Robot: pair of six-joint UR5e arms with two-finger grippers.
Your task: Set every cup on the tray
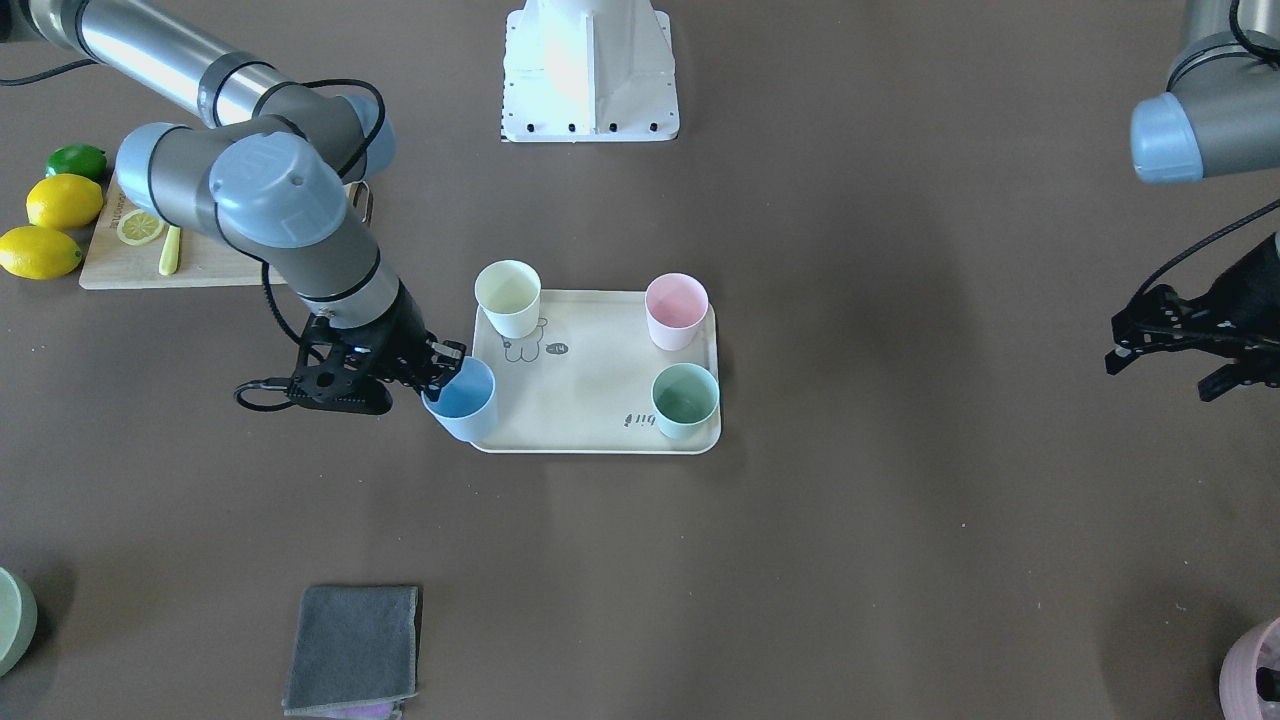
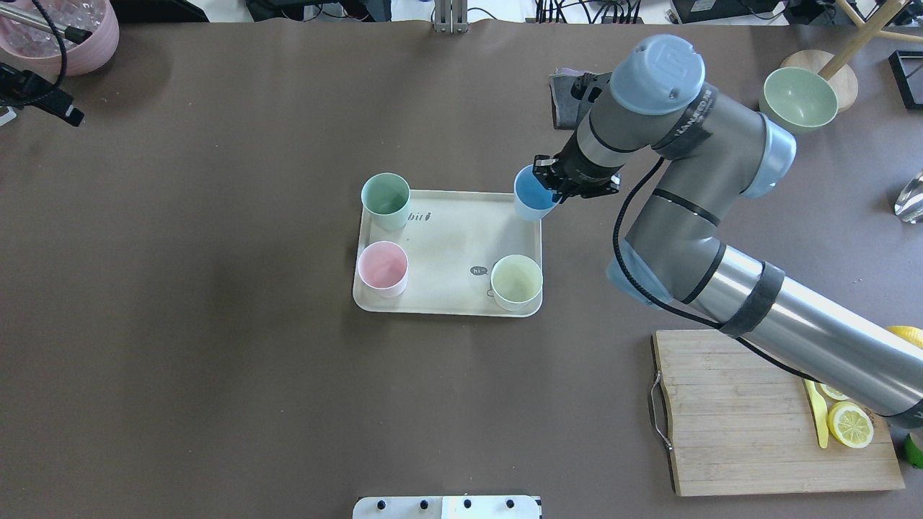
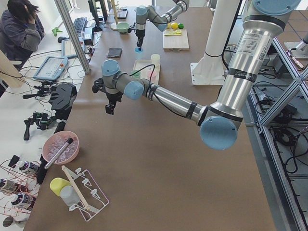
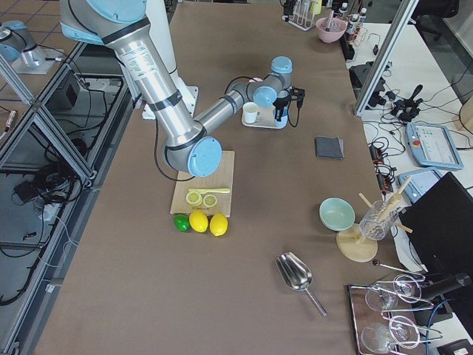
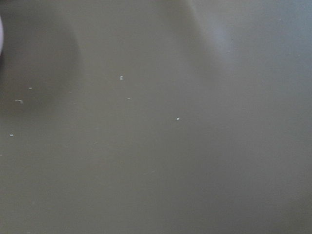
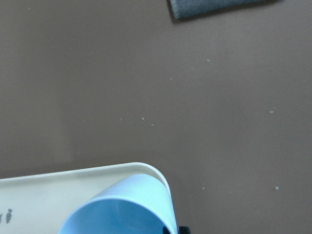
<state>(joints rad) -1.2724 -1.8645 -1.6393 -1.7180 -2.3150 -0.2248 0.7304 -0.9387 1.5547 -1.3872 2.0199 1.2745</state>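
The cream tray [image 1: 590,390] lies mid-table, also in the overhead view [image 2: 447,245]. On it stand a pale yellow cup [image 1: 508,297], a pink cup [image 1: 676,310] and a green cup [image 1: 685,400], each near a corner. My right gripper [image 1: 445,365] is shut on the rim of a blue cup [image 1: 462,400] and holds it tilted over the tray's fourth corner [image 2: 533,193]. The right wrist view shows the blue cup [image 6: 122,207] above that corner's rim [image 6: 146,168]. My left gripper [image 1: 1165,365] hangs far off to the side, open and empty.
A wooden cutting board [image 2: 750,418] with lemon slices and a yellow knife lies at the robot's right, with lemons [image 1: 60,200] and a lime beside it. A grey cloth [image 1: 355,648] lies at the far side. A green bowl [image 2: 799,97] and a pink bowl [image 2: 72,29] stand at the far corners.
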